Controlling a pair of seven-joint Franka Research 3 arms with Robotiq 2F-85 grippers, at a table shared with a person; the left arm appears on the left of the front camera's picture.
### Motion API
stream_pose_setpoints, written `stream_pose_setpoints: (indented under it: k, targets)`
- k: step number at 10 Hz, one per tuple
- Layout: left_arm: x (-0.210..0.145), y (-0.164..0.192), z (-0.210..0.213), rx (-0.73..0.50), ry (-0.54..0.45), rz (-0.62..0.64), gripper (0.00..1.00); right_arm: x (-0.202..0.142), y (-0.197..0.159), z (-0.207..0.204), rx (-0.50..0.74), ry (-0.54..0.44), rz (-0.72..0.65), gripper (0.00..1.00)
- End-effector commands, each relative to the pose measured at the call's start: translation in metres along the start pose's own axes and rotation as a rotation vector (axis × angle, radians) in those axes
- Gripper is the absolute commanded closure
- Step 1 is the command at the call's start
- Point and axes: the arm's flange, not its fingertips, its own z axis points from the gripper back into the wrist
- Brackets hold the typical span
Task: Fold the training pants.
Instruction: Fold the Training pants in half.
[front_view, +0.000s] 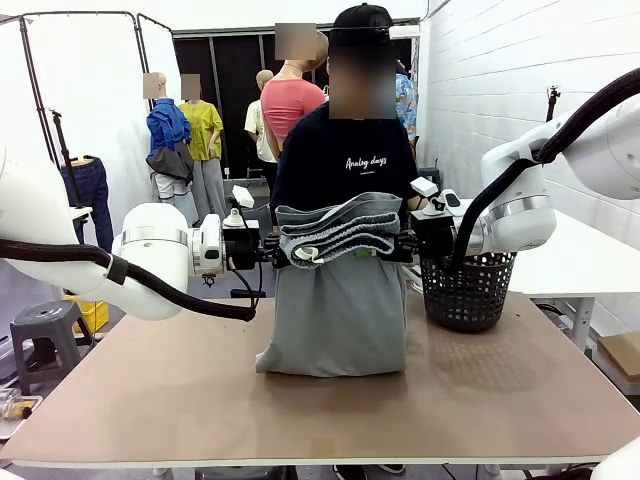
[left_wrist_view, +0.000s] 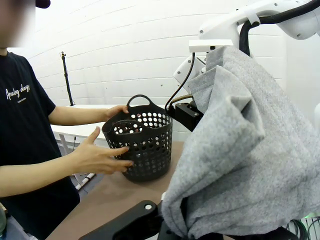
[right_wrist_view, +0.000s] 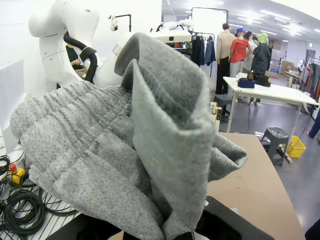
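Currently the left gripper (front_view: 268, 250) and right gripper (front_view: 408, 243) are each clamped on an end of the training pants (front_view: 335, 300), holding them aloft at centre frame, lower end resting on the table (front_view: 150, 400). In my judgement the fold is midway; next, both arms should lower together to lay the raised half flat, while the person's hands (left_wrist_view: 97, 157) steady the black basket (left_wrist_view: 142, 145) at right.

The training pants (front_view: 338, 300) drape over both grippers' fingertips, so no pad shows in the wrist views. Their cloth also hides the lower body of the person (front_view: 345, 165) at the far side. The black basket (front_view: 468, 290) is partly covered by the right arm (front_view: 515, 205).
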Motion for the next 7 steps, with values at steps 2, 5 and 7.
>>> stream_pose_setpoints:
  k: [2,5,7]
  targets:
    - [0.0037,-0.0018,-0.0015,0.007,0.006,-0.012,1.00,0.0000,0.0021,0.0003,0.004,-0.018,-0.006,1.00]
    - [0.0037,-0.0018,-0.0015,0.007,0.006,-0.012,1.00,0.0000,0.0021,0.0003,0.004,-0.018,-0.006,1.00]
    - [0.0037,-0.0018,-0.0015,0.007,0.006,-0.012,1.00,0.0000,0.0021,0.0003,0.004,-0.018,-0.006,1.00]
